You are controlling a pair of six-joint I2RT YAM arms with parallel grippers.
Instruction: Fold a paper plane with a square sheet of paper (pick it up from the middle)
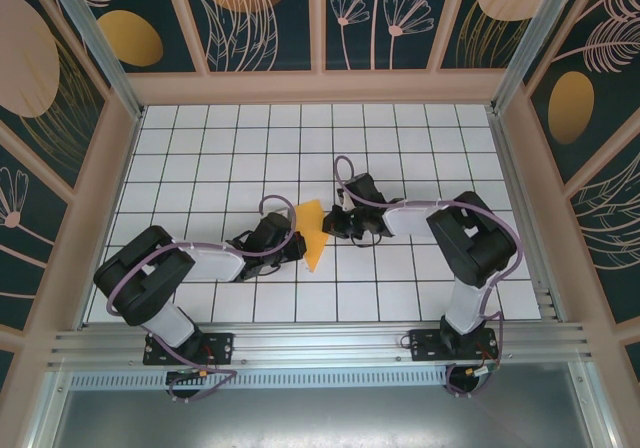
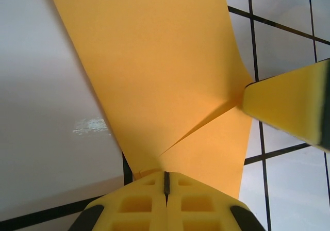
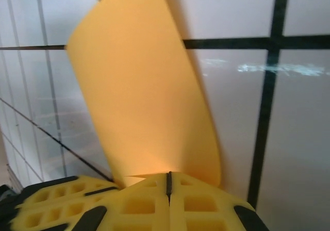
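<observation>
Paper is held up off the middle of the worktop because your left pincer and right pincer are both clamped shut on its left and right sides, apparently readying a fold.

Matt square sheet of paper showing against a gleaming tiled bench
The paper is looking thin, smooth and unshiny, while the white tiles are gleaming glossy and throwing back glints of light. The left pincer and right pincer are showing matt yellow moulding with small square pockets, seemingly plastic or rubber. The rail along the near edge is shining like brushed metal, and the arm shells are looking like smooth black plastic.
</observation>
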